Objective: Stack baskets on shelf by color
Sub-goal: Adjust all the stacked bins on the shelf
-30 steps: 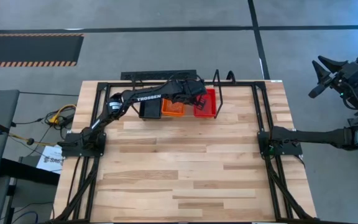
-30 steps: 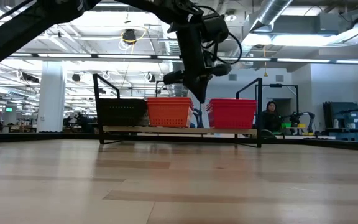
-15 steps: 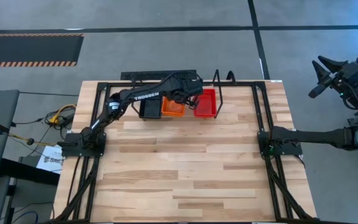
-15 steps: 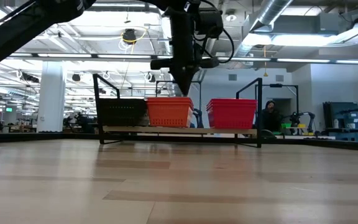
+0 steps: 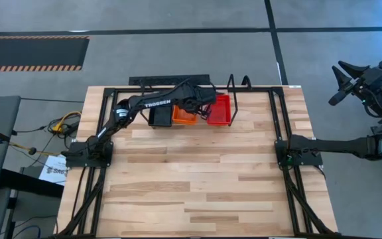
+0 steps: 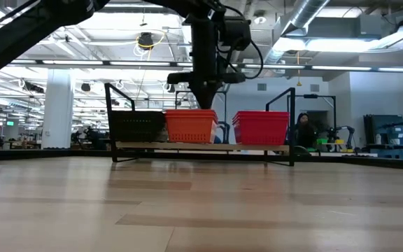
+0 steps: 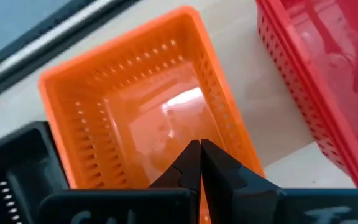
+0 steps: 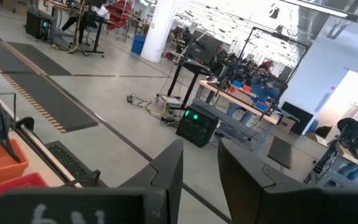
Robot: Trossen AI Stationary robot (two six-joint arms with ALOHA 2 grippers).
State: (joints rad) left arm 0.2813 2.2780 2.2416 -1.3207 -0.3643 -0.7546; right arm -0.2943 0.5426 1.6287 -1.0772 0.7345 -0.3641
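Observation:
The black wire shelf (image 6: pixel 201 146) stands at the table's far edge. On it stand black baskets (image 6: pixel 137 126) at the left, orange baskets (image 6: pixel 191 126) in the middle and red-pink baskets (image 6: pixel 261 127) at the right. They also show in the high view (image 5: pixel 184 115). My left gripper (image 7: pixel 199 147) is shut and empty. It points down just above the open top of the orange basket (image 7: pixel 135 99), between the black basket (image 7: pixel 11 168) and the nested red-pink ones (image 7: pixel 328 74). My right gripper (image 8: pixel 201 155) is open and empty, off the table's right side (image 5: pixel 353 76).
The black rail frame (image 5: pixel 280 143) runs around the wooden table (image 5: pixel 197 179). The shelf's upright looped end (image 5: pixel 239 83) stands right of the red-pink baskets. A person (image 6: pixel 303 129) sits in the room behind the table.
My left gripper has gone toward the table's left edge, from above the gap between the orange and red-pink baskets to above the orange basket. It has turned a little and still points down at a slant. The baskets have stayed in place.

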